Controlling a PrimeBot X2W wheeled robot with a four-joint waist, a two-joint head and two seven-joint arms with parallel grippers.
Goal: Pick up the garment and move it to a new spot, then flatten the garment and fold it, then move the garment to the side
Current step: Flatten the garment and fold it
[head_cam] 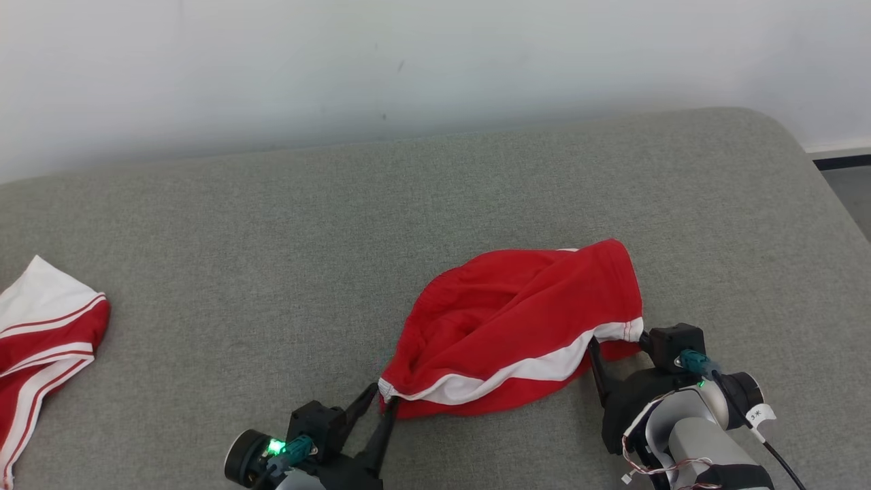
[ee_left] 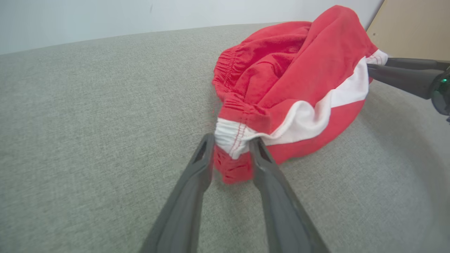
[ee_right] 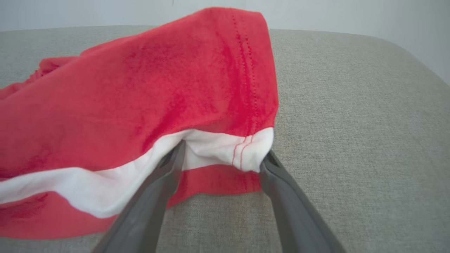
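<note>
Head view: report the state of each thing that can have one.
red garment: bunched in a heap on the cushion, not flattened or folded.
left gripper: jaws around the garment's left corner, cloth between them; firm grip unclear.
right gripper: jaws wide open around the garment's right corner.
second garment: crumpled at the cushion's left edge, untouched.

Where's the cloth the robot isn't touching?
In the head view the cloth lies at the left edge of the grey cushion, far left of the left gripper and garment.
</note>
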